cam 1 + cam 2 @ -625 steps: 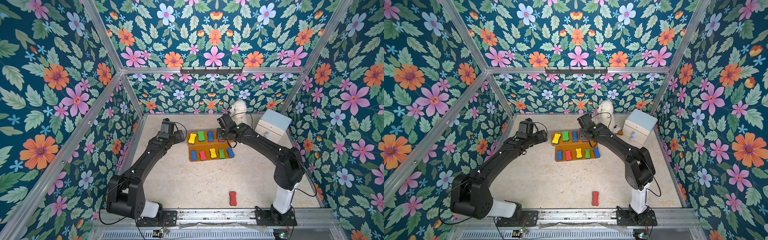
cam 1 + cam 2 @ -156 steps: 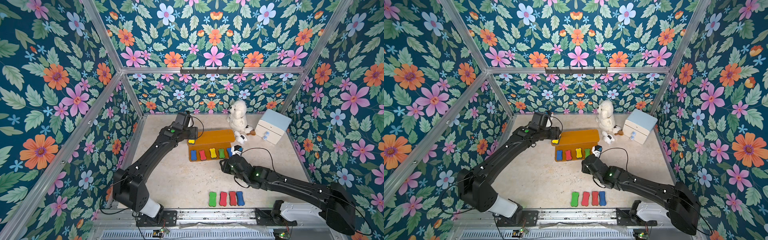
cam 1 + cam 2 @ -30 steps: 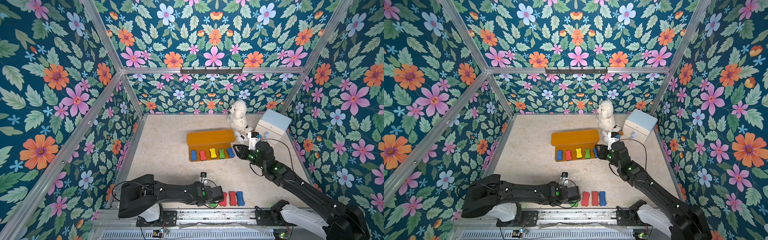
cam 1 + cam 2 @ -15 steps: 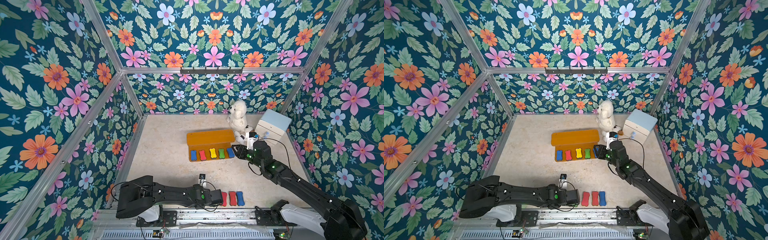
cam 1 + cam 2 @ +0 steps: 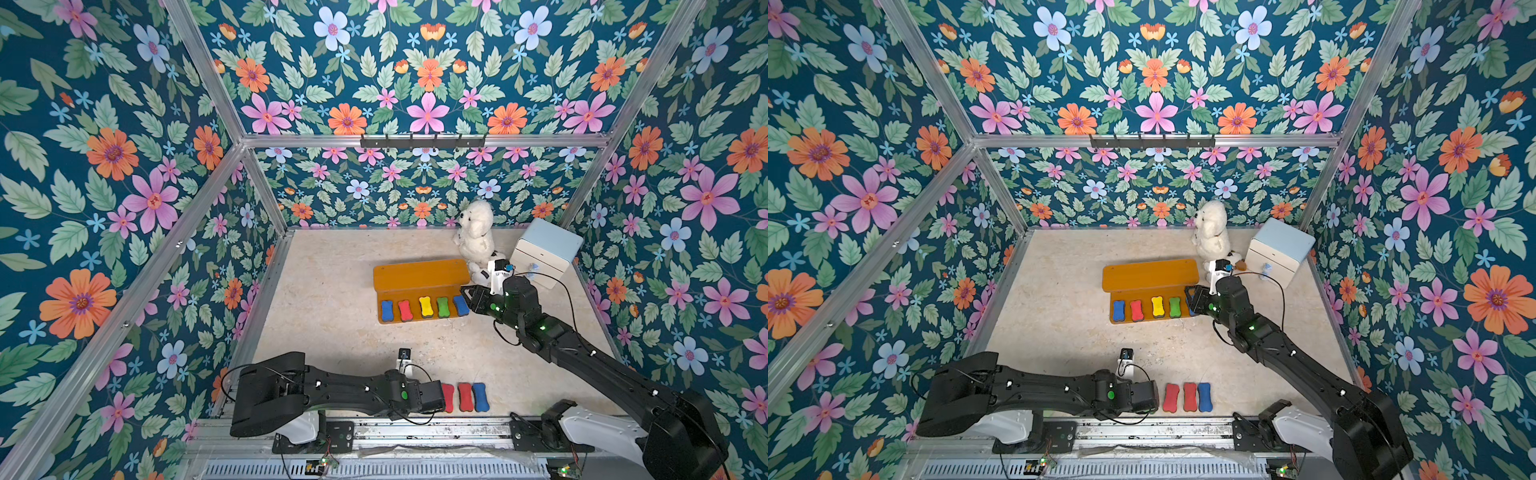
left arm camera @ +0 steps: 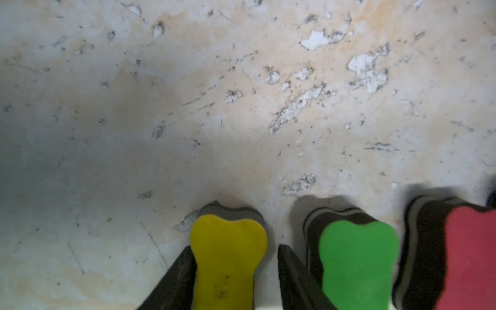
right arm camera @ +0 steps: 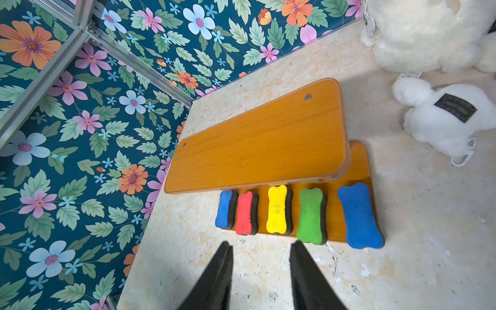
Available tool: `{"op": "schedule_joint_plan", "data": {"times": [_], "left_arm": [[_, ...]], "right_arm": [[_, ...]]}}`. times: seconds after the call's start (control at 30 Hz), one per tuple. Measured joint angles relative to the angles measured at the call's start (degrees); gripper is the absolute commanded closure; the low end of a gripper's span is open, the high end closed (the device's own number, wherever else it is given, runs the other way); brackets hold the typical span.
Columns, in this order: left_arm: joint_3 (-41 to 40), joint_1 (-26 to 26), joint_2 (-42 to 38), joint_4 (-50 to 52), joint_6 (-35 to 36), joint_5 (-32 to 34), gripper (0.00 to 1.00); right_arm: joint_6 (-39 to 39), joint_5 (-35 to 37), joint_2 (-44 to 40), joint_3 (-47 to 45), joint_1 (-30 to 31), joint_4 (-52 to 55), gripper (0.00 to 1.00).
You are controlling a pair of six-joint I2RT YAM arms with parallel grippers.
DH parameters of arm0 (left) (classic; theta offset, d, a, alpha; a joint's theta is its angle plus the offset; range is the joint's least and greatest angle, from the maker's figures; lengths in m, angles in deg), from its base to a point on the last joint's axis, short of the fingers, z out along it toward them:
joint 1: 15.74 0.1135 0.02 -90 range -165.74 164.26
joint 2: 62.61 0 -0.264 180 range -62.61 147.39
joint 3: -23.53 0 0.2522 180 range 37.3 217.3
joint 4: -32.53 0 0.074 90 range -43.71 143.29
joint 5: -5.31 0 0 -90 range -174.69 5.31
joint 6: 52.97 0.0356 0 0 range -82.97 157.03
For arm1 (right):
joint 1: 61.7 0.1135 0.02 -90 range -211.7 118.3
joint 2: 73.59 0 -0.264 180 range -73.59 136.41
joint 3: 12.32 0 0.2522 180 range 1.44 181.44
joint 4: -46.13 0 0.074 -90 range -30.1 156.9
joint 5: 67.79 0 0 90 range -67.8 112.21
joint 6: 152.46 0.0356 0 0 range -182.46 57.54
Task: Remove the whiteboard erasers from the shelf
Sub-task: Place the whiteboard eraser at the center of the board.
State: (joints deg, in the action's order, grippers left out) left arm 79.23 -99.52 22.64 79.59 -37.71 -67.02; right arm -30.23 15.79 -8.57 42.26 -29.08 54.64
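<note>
Surface [image 5: 332, 299]: pale beige, stone-patterned, scuffed and chipped (chips plainest in the left wrist view). Enclosure: dark teal floral walls [image 5: 415, 83] on three sides, aluminium frame [image 5: 299, 142] along the edges. The shelf [image 5: 419, 272] lay toward the back, just beside a white plush dog [image 5: 476, 237] and near a drawer box [image 5: 544, 251]. Five whiteboard erasers [image 7: 276, 209] sat in a row on its lower tier.

Right end effector [image 7: 260, 245] hovered by the shelf's right end, fingers parted, holding nothing. Left end effector [image 6: 233, 248] was low at the front edge, fingers spread either side of a yellow eraser [image 6: 228, 268] resting on the surface; a gap showed at one finger, so no grip. Beside it stood a green eraser [image 6: 357, 265], then a red eraser [image 6: 469, 257], cut off by the picture edge.

In both top views the left wrist covered the yellow and green ones; only two red erasers [image 5: 465, 397] and a front blue eraser [image 5: 480, 397] showed there. In a top view the right arm [image 5: 1266, 336] hid most of the end blue eraser [image 7: 359, 214]
</note>
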Motion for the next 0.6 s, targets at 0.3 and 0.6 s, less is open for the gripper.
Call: {"op": "schedule_joint_plan", "data": {"times": [0.3,0.6], "left_arm": [[3.9,0.8,-3.0,1.6,1.7,1.8,0.3],[7.4,15.2,-12.2,1.0,11.9,-0.6,0.3]], "right_arm": [[-0.8,-0.2,1.6,3.0,0.0,1.8,0.58],[-3.8,0.3,6.0,9.3,-0.1,5.9,0.57]]}}
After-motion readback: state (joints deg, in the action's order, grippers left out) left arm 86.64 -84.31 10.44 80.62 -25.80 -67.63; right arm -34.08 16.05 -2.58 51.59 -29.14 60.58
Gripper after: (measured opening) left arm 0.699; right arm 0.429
